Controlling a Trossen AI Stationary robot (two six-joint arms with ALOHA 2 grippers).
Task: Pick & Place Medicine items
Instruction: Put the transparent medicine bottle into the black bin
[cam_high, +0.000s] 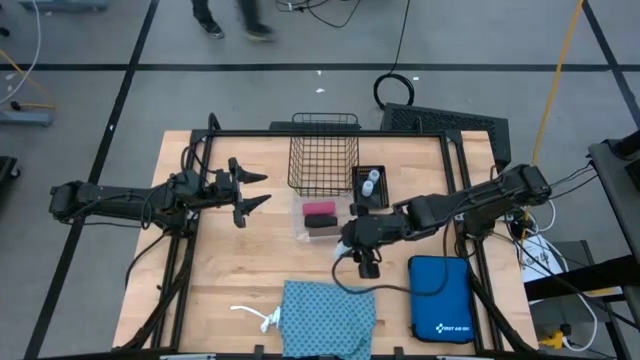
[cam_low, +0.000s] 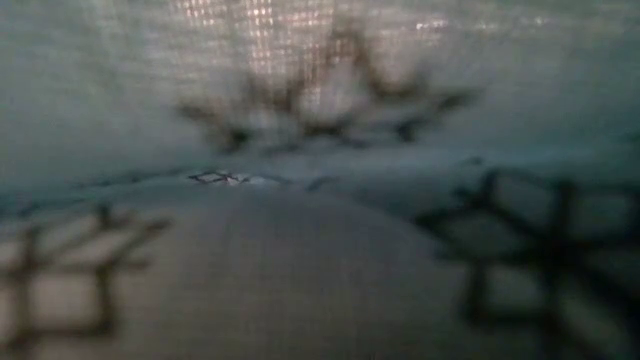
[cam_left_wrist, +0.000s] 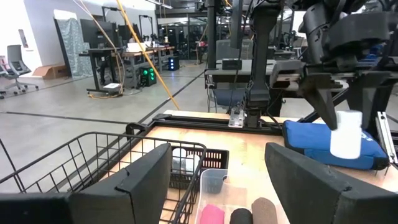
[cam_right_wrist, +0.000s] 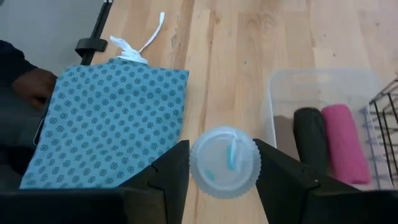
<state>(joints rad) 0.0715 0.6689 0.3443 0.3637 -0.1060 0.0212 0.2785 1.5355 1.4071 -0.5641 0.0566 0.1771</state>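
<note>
My right gripper (cam_high: 350, 243) hangs over the table's middle, shut on a white-capped vial (cam_left_wrist: 345, 134). The brown roll (cam_right_wrist: 309, 144) and the pink roll (cam_right_wrist: 345, 149) lie in a clear tray (cam_high: 303, 222) with a black roll between them. More vials (cam_high: 370, 183) stand in a small black tray. The teal patterned cloth (cam_high: 328, 318) lies flat at the near edge, its white string (cam_high: 255, 315) on the wood. My left gripper (cam_high: 250, 195) hovers open to the left of the wire basket (cam_high: 323, 152). The cloth fills the low view. My right gripper pinches the vial between its two fingers at the white cap (cam_right_wrist: 225, 162). The fingers (cam_left_wrist: 323, 102) come from above, pointing down. The vial is upright and lifted clear of the table, its body hanging below the fingertips.
A big blue zip case (cam_high: 440, 298) lies at the near right, close to my right arm. The wire basket stands at the far middle, with the black tray to its right. Bare wood shows between the clear tray and the cloth. A black frame rail (cam_high: 320, 133) borders the table.
</note>
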